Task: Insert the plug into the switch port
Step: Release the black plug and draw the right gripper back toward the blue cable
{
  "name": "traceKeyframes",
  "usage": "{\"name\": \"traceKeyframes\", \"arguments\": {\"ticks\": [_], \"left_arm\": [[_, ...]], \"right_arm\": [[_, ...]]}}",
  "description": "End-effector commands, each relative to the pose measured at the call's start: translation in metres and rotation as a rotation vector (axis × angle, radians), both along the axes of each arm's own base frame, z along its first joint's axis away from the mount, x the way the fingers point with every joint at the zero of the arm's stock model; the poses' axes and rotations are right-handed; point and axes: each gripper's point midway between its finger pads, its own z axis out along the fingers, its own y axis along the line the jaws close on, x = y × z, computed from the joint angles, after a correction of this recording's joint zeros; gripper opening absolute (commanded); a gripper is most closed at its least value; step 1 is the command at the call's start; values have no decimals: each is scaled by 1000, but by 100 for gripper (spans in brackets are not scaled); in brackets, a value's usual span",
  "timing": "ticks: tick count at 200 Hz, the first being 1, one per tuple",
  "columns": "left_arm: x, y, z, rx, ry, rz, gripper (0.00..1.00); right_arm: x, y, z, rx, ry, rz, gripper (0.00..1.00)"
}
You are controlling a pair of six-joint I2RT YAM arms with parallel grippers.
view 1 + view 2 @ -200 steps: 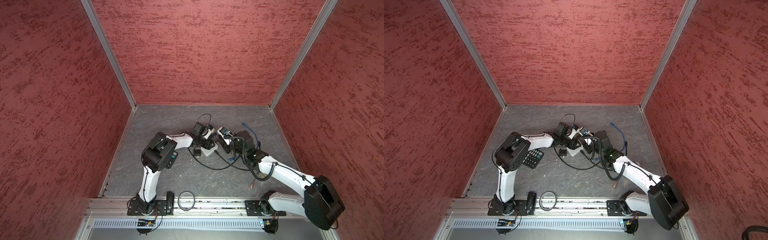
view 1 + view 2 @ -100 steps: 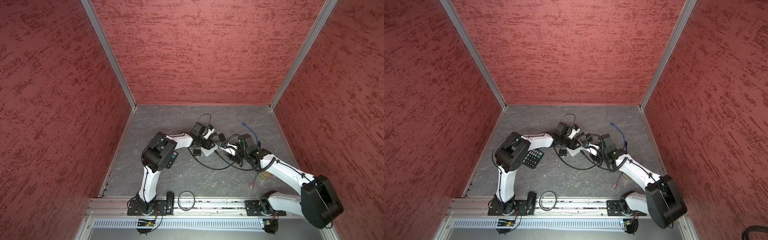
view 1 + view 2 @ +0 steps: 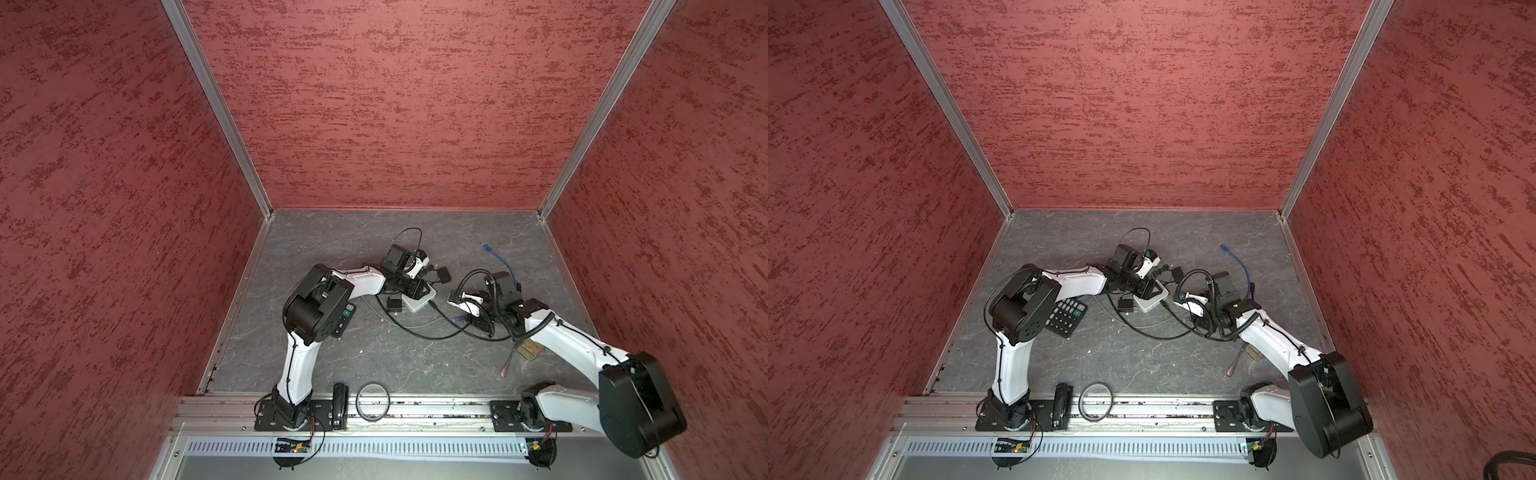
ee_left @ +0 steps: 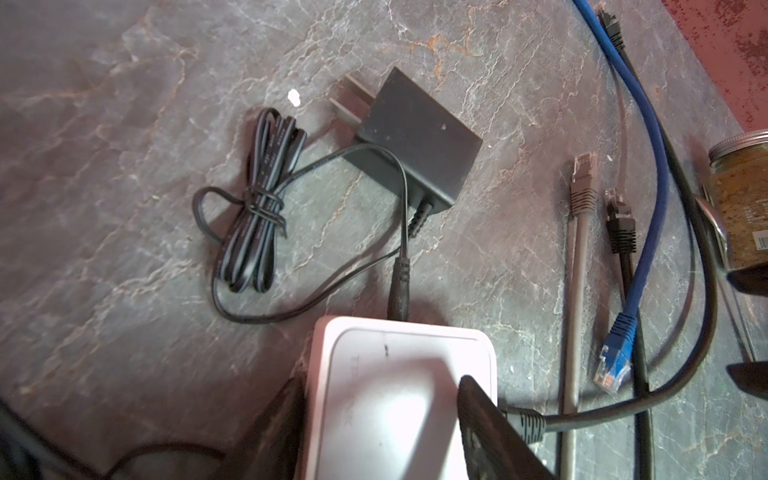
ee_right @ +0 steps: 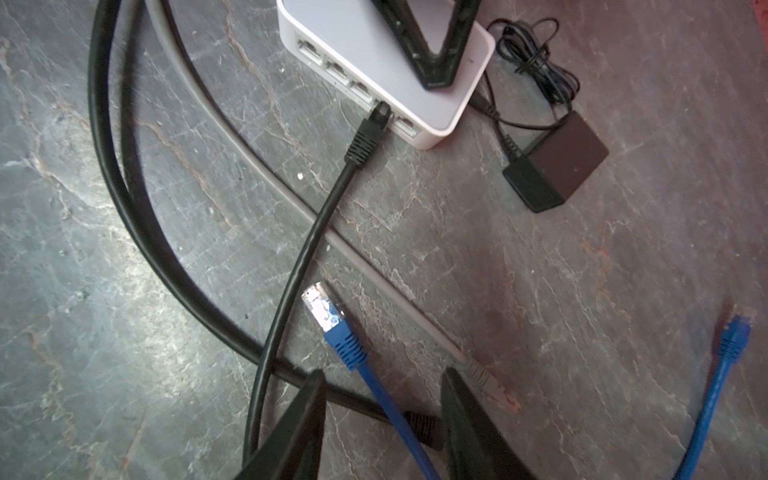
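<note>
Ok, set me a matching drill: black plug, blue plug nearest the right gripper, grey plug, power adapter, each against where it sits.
1 black plug
2 blue plug
3 grey plug
4 power adapter

A loose, cable running between the fingers of the right gripper
B in a switch port
C beside the switch, past its last port
D loose, just outside one finger

Pairs: 1-B, 2-A, 3-D, 4-C

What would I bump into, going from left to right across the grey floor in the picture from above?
In a top view: calculator → small black box → white switch → blue cable. The power adapter and the jar are left out, since each sits too close in line with a neighbour.
</note>
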Motion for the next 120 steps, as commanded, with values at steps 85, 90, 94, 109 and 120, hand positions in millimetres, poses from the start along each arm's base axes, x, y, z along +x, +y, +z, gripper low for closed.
{"name": "traceKeyframes", "arguments": {"ticks": [85,90,94,109,120], "left_arm": [[-16,11,-18,35,60,-8,60],[-17,11,-19,35,61,-9,60],[-17,11,-19,35,61,-10,60],[-17,10,-20,34,63,-11,60],[-17,10,-20,33,64,-11,60]], "right_arm": [[0,2,-24,22,49,45,48],[0,3,-25,25,52,46,48],[-1,3,-26,26,57,49,48],[0,4,-29,25,65,51,48],[-1,5,-32,24,75,56,48]]}}
